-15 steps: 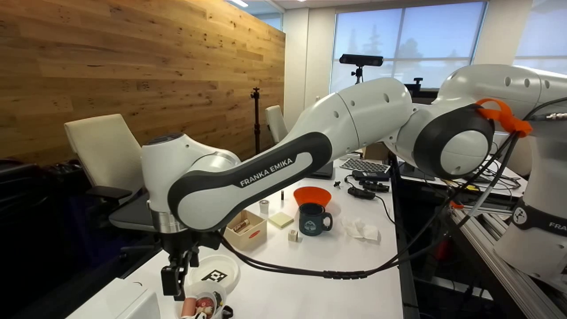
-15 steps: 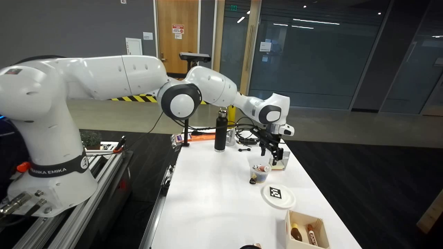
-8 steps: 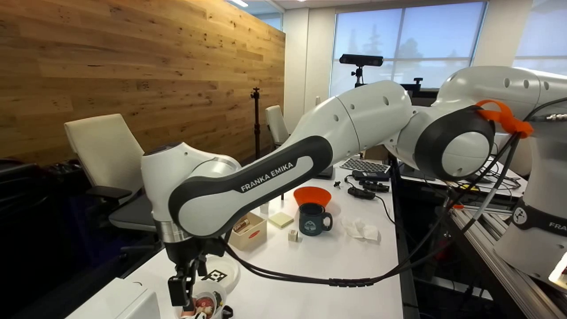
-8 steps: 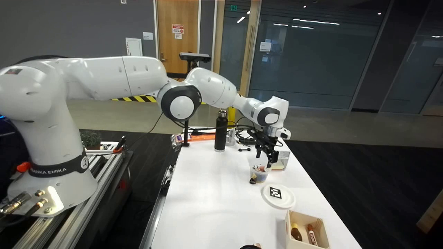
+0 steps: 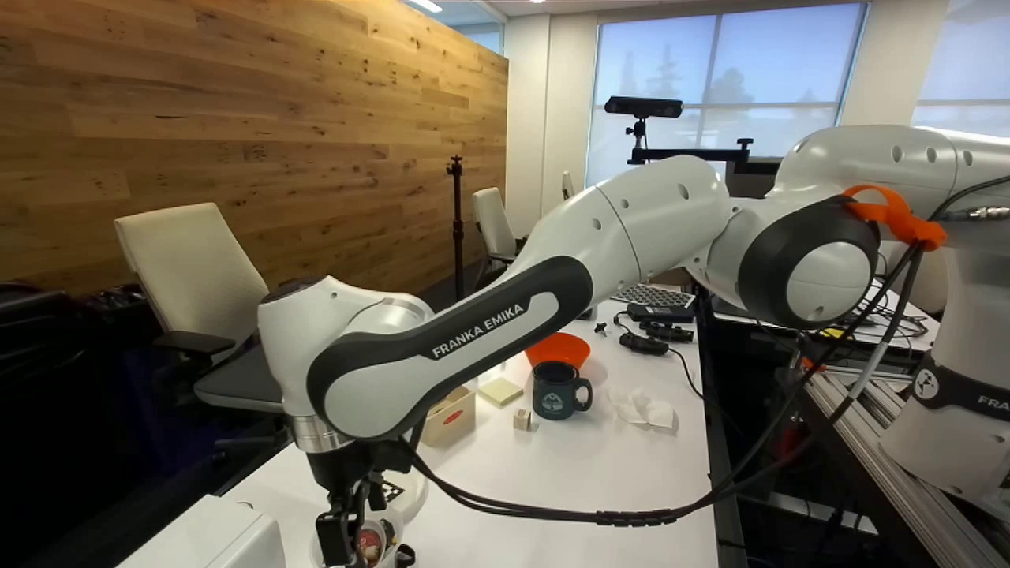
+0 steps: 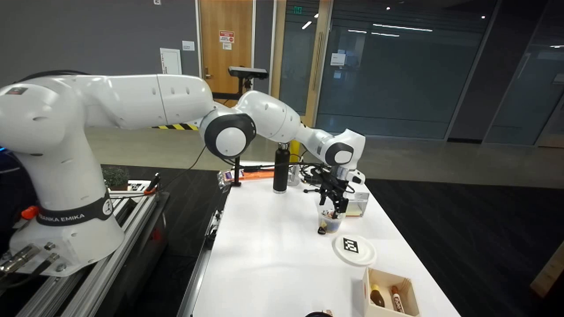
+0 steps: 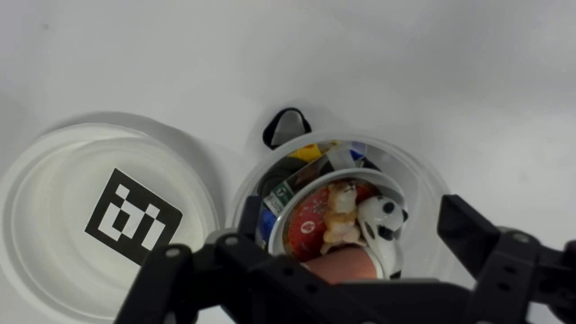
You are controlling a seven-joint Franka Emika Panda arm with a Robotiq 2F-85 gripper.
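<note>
Clear tub point(image 7: 416, 216): upright on the bench point(image 7: 180, 67), packed with trinkets point(image 7: 340, 216), probably light!
Rim point(image 7: 387, 146): likely springy, slippery plastic; best pinched here.
Jaws: spread wide over the mouth, gripping nothing!

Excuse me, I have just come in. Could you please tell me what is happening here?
A robot arm has its gripper open just above a clear plastic tub on a white table. Nothing appears gripped; whether it touches the tub is unclear. Inside the tub, a small white bowl holds a tan-and-white animal figurine, a panda figurine and a pink cylinder. A white plate bearing a black-and-white square tag lies beside the tub.
</note>
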